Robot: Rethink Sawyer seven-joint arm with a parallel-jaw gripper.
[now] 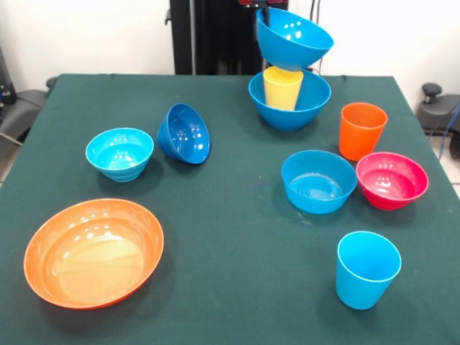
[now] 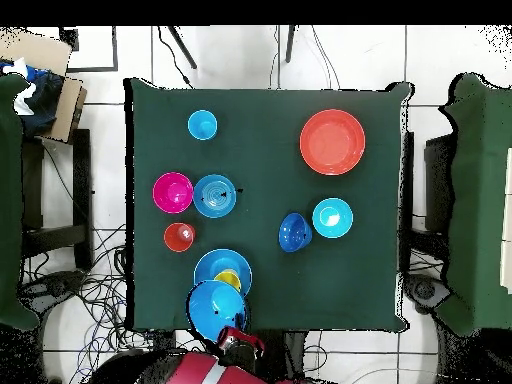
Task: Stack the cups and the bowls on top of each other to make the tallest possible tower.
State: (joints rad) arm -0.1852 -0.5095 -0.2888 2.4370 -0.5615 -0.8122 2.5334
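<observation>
Hoisting a large blue bowl [image 1: 293, 37] aloft, tilted, right above the yellow cup [image 1: 282, 88] standing in the second blue bowl [image 1: 290, 108] at the desk's [image 1: 230, 215] far edge. Gripper [image 1: 264, 6] showed from overhead; it was closed on the raised bowl's rim. Looked like the placing step: needed levelling and centring. Orange cup [image 1: 361, 130] stood nearby, well clear.

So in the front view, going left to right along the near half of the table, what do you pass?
Wide orange bowl → medium light blue bowl → light blue cup → magenta-red bowl.
</observation>
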